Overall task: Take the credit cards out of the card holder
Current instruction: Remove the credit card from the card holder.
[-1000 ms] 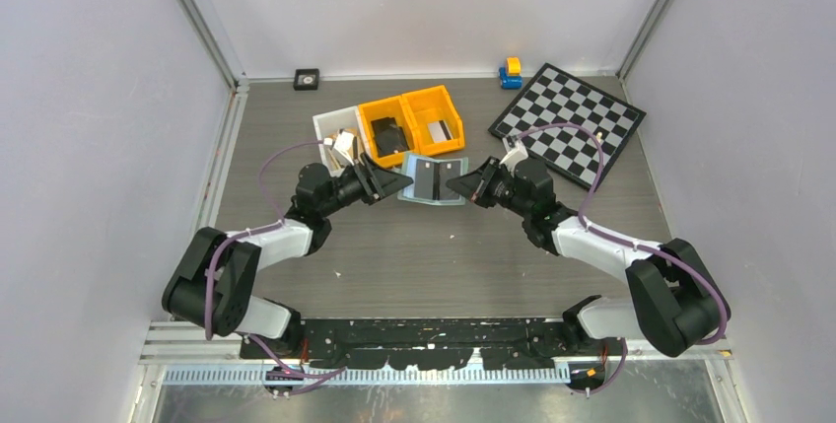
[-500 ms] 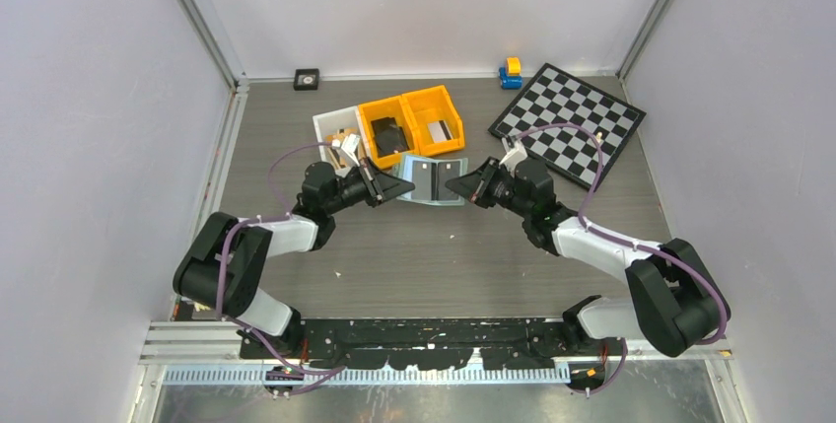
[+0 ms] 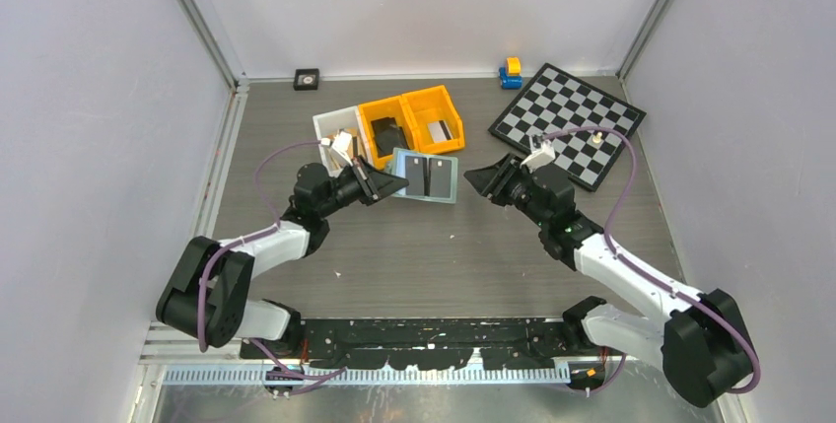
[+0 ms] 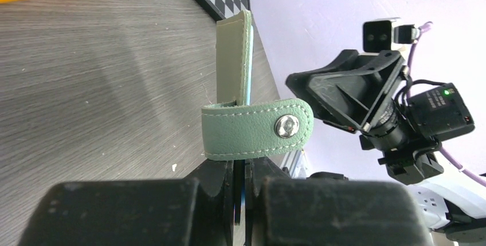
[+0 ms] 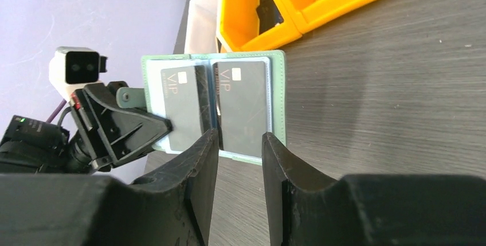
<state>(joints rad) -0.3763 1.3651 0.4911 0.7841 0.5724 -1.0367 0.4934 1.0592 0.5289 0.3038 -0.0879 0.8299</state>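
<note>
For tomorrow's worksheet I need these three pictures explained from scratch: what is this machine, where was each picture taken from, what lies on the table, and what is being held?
The machine is two robot arms bolted at the near edge of a table, each ending in a two-finger gripper. The wide picture comes from a camera overhead. The other two come from a camera on each wrist. On the table are two orange bins, a white bin, a checkerboard and a small blue-and-yellow toy. The left gripper is shut on the edge of an open green card holder, which shows two dark cards marked VIP. The right gripper is open, apart from it, holding nothing.
</note>
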